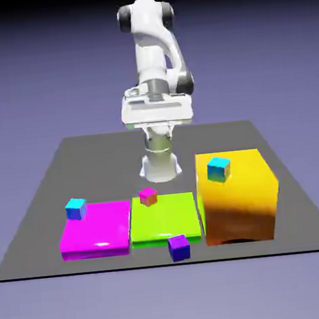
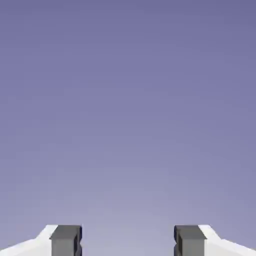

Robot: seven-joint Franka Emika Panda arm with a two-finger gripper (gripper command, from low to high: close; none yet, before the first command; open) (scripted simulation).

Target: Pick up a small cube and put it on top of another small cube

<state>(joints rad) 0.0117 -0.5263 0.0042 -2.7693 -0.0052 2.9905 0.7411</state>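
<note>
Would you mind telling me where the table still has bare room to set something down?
Bare grey table lies behind the magenta slab, and a strip right of the orange block. Crowded: the front edge, where the slabs, the green slab and the violet-topped cube sit close.

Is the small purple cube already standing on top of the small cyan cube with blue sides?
No: the purple cube rests on the grey table in front of the green slab, far from the cyan cube.
</note>
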